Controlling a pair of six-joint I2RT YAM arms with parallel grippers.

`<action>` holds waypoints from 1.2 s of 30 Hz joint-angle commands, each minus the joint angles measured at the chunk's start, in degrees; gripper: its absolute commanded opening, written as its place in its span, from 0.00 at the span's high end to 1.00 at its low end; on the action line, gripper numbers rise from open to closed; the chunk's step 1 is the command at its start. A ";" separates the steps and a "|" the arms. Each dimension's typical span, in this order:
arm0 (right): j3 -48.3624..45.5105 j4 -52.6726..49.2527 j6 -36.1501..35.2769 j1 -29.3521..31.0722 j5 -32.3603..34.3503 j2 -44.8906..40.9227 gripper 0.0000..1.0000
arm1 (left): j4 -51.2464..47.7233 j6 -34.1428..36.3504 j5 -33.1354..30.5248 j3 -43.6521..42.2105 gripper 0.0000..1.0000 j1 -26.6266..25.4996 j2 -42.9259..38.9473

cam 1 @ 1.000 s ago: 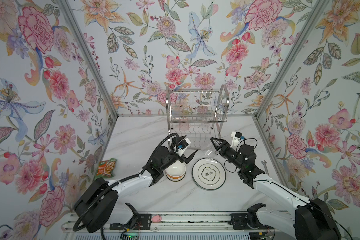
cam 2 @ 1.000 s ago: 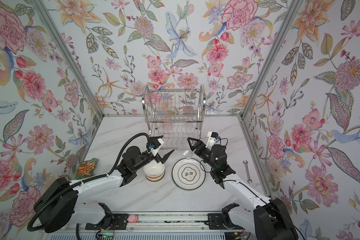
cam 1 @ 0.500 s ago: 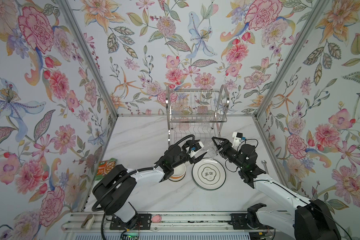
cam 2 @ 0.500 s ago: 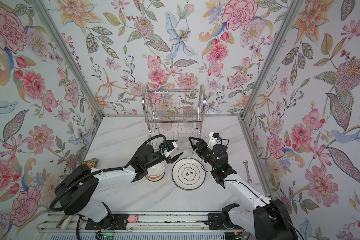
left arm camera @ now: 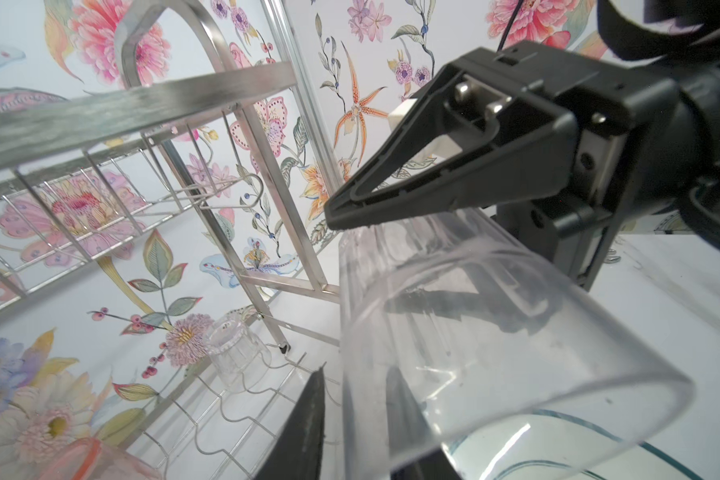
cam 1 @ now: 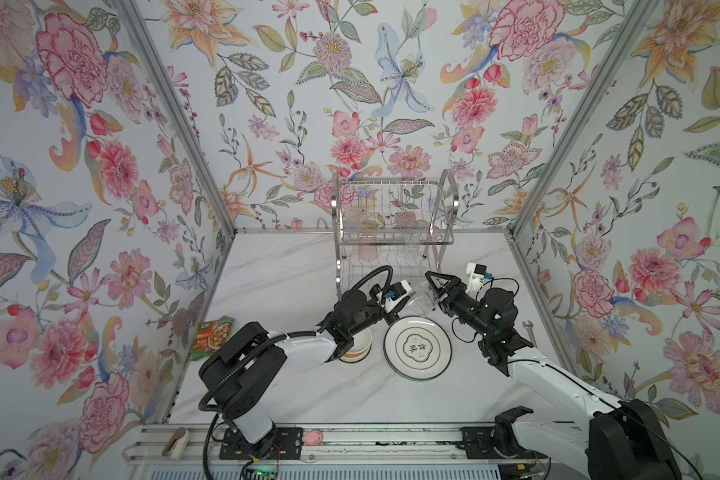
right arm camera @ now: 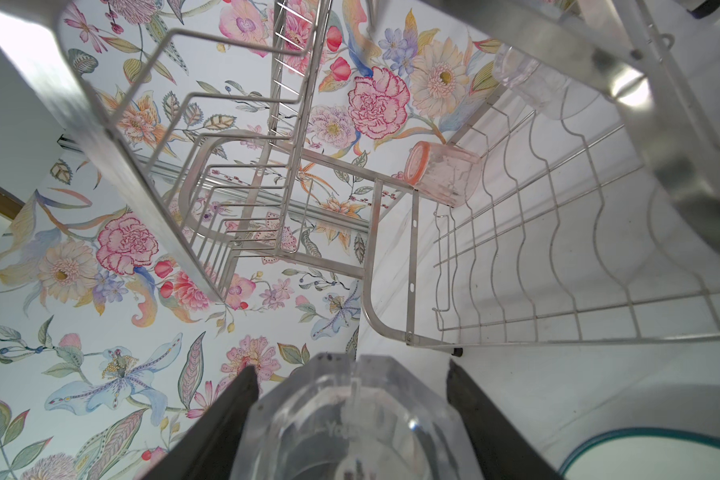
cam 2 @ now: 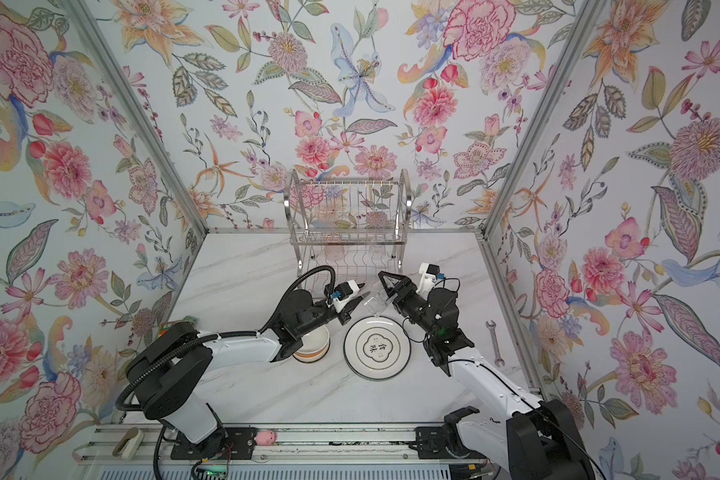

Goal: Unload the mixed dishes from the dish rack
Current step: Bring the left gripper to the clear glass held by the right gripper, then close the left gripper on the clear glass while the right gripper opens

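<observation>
Arms of white links [cam 1: 304,345], black joints [cam 1: 242,357], one ribbed black hose [cam 1: 362,276]

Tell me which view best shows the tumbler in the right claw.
Left wrist: the tumbler is large and nearly whole, with its wall and open rim plain. Right wrist shows it close but cut off by the frame, between the fingers of the right claw. In both top views it is a small, faint shape.

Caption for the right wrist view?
Right gripper jaws grip a clear tumbler; a pink tumbler sits on the dish rack's lower shelf.
</observation>
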 commanded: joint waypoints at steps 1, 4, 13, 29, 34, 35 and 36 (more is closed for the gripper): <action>0.12 3.73 1.79 -0.21 -2.19 0.87 1.00 | 2.72 -0.64 -0.67 1.35 0.82 -0.88 0.56; -0.10 3.97 1.89 -0.27 -2.57 1.15 0.96 | 3.01 -0.66 -1.13 1.27 0.95 -1.06 0.22; -1.22 4.01 -4.63 -1.81 -1.86 -1.58 0.26 | 0.77 -0.23 -8.09 -2.89 1.00 -1.10 -8.97; 4.26 -19.15 -38.73 -1.77 2.89 -10.60 0.01 | -38.78 -10.46 -32.10 -8.03 1.00 5.24 -44.86; 4.26 -18.61 -43.45 -1.17 2.81 -10.98 0.01 | -53.48 -13.31 -32.47 -3.26 1.00 13.79 -49.78; 4.21 -18.61 -44.65 -0.81 3.00 -11.02 0.01 | -56.36 -13.32 -31.66 -1.92 1.00 15.67 -49.63; 4.17 -18.77 -46.42 -0.27 3.41 -11.06 0.01 | -59.91 -13.32 -31.01 0.23 1.00 17.80 -48.94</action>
